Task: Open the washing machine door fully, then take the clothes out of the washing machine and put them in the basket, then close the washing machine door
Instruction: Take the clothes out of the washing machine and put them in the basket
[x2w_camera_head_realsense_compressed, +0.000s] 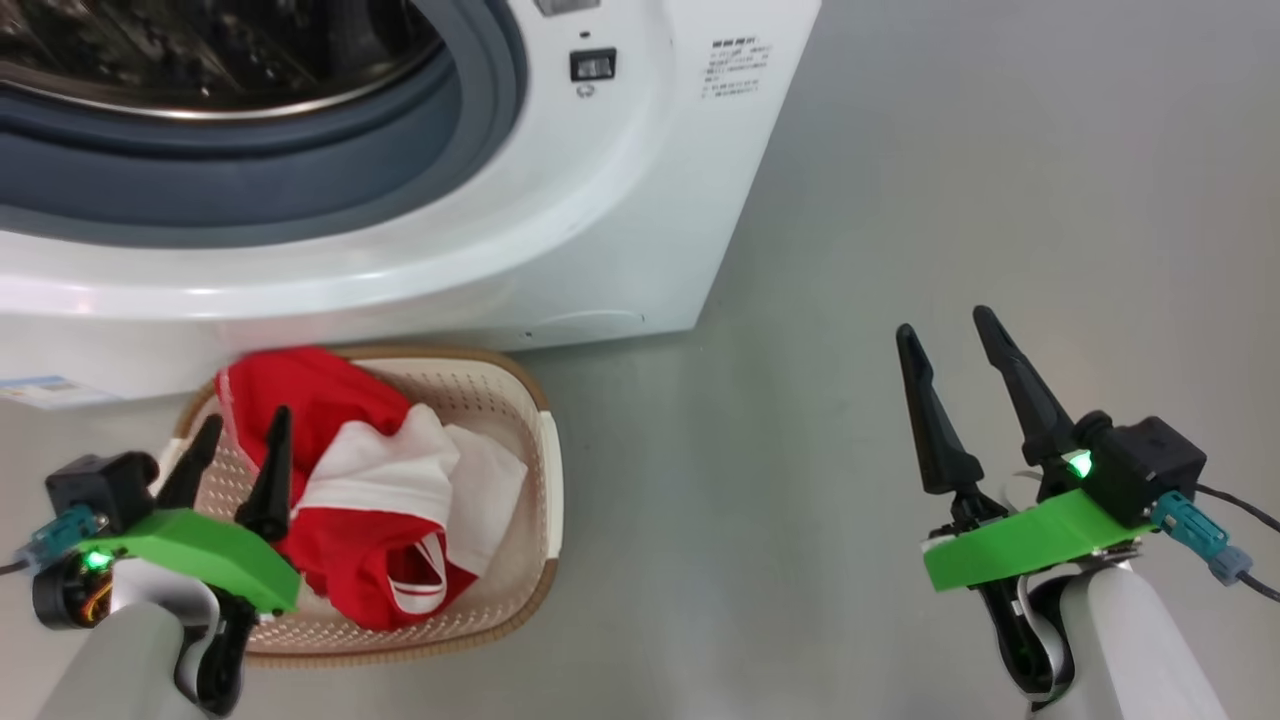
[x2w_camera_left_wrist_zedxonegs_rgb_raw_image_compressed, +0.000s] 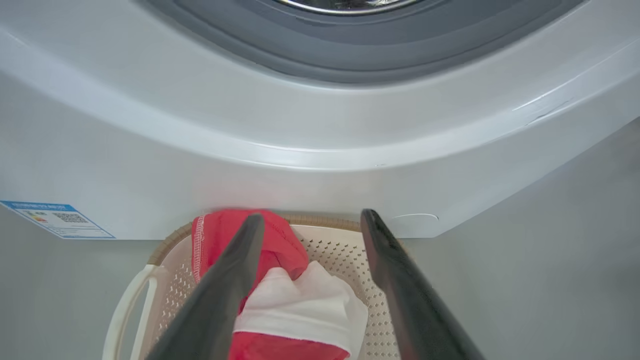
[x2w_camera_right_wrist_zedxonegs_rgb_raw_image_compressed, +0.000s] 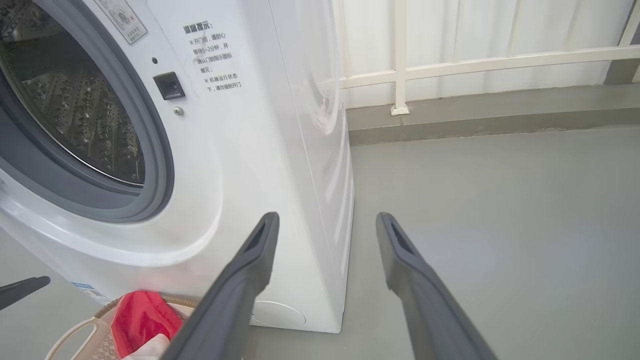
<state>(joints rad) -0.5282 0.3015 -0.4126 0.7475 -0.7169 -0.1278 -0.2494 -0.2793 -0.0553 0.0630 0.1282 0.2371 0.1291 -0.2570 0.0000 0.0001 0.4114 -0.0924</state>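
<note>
Head view: clothes (x2w_camera_head_realsense_compressed: 370, 500) in basket (x2w_camera_head_realsense_compressed: 551, 470), left claw (x2w_camera_head_realsense_compressed: 248, 415) spread above.

The clothes (x2w_camera_head_realsense_compressed: 340, 405) lie in the basket (x2w_camera_head_realsense_compressed: 548, 475) at lower left — the washing machine (x2w_camera_head_realsense_compressed: 600, 200) just behind, upper left.

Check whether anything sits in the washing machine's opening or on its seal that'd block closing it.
Nothing visible does. The grey seal and the visible part of the drum are bare; the clothes lie in the basket in front of the washing machine, below the opening.
</note>
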